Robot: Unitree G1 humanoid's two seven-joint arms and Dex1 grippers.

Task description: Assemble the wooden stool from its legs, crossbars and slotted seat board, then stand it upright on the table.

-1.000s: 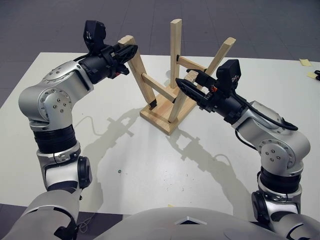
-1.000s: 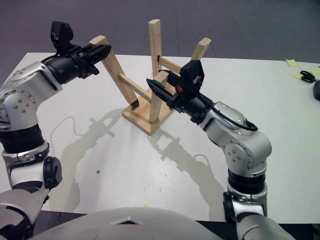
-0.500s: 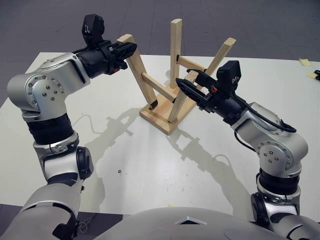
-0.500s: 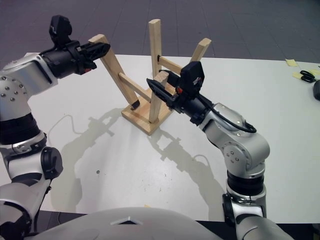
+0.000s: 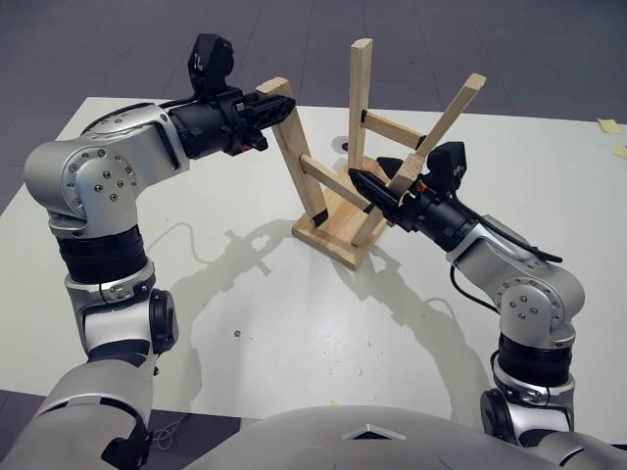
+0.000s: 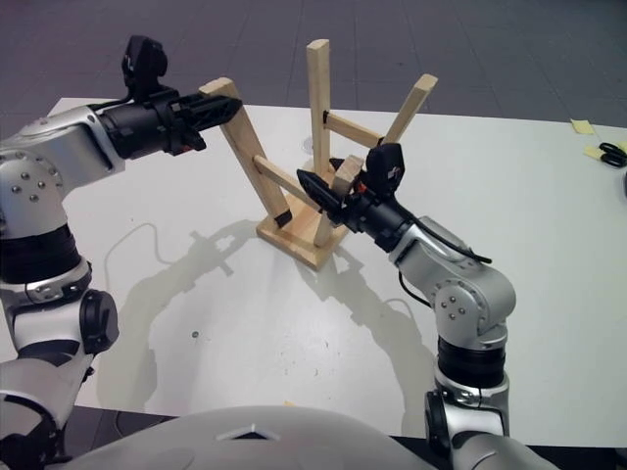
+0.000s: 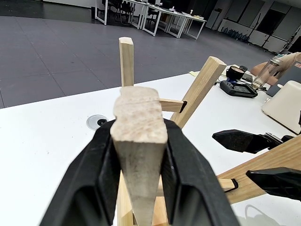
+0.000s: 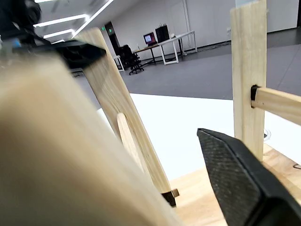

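The wooden stool stands upside down, its seat board [image 5: 336, 242] flat on the white table [image 5: 294, 333] and its legs joined by crossbars [image 5: 333, 183] pointing up. My left gripper [image 5: 266, 108] is shut on the top end of the left leg [image 7: 139, 113], which leans outward. My right gripper [image 5: 370, 194] is open and straddles the near leg [image 5: 390, 201] close to its top end. One fingertip [image 7: 235, 139] sits on each side of that leg, with a small gap showing. In the right wrist view this leg [image 8: 56, 155] is very close, beside one black finger [image 8: 240, 183].
A round cable hole [image 5: 341, 147] lies in the table behind the stool. Yellow notes [image 5: 607, 125] and scissors [image 6: 612, 152] lie at the far right edge. A small dark speck [image 5: 235, 334] sits on the table in front.
My right gripper has opened wider around the near leg. My left arm has shifted slightly while keeping hold of the leg top. The head camera shifted slightly.
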